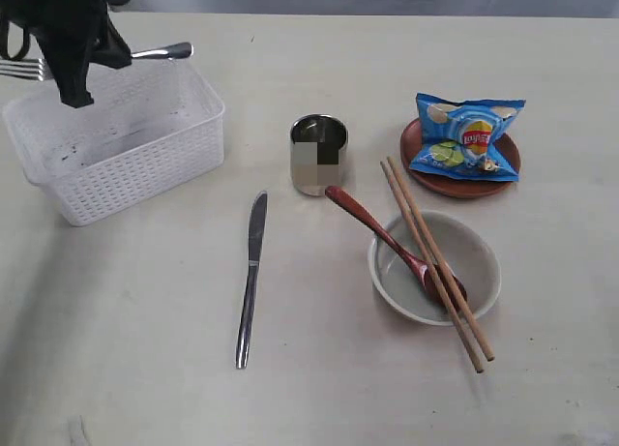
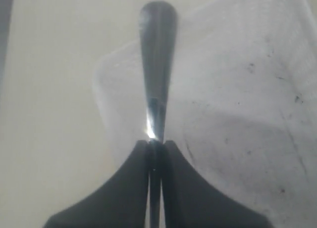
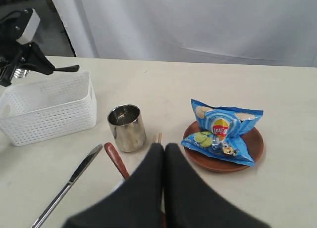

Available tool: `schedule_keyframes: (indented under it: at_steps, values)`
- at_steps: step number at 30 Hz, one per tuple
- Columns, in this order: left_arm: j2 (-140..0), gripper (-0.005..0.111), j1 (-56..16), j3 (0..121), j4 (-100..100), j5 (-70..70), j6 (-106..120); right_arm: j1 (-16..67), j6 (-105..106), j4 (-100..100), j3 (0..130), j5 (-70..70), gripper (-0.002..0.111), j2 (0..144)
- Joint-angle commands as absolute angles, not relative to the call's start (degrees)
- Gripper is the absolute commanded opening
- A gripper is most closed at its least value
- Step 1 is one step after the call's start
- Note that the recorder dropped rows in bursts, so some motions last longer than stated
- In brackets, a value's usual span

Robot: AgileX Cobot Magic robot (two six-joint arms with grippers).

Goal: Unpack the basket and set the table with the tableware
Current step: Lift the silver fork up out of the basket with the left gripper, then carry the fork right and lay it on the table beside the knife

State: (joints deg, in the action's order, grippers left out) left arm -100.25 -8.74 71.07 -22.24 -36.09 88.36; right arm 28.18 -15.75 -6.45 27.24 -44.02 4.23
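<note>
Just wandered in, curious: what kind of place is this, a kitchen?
Probably a robot test setup, not a home kitchen: a pale table, a white curtain behind, and the black left gripper holding a fork.

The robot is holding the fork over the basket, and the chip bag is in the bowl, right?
Not quite. The chip bag lies on the brown plate, not in the bowl; the exterior view shows it. The left fingers do hold the fork over the basket.
</note>
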Motion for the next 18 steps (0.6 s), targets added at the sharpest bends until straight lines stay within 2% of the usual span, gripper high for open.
schedule_keyframes:
  at_steps: [1, 9, 14, 18]
  values:
    - [-95.3, 0.000, -8.7, 71.1, -22.3, -39.4, 94.7, 28.3, -15.8, -6.5, 27.2, -44.0, 0.000, 4.2]
    - [-88.7, 0.000, -9.9, 71.0, -23.2, -52.0, 106.7, 28.3, -15.8, -6.5, 27.2, -44.0, 0.000, 4.2]
    - [-85.9, 0.000, -14.2, 71.0, -23.2, -54.0, 108.3, 28.3, -15.8, -6.5, 27.2, -44.0, 0.000, 4.2]
    - [-85.9, 0.000, -17.7, 70.7, -21.2, -61.1, 110.0, 28.3, -15.8, -6.5, 27.2, -44.0, 0.000, 4.2]
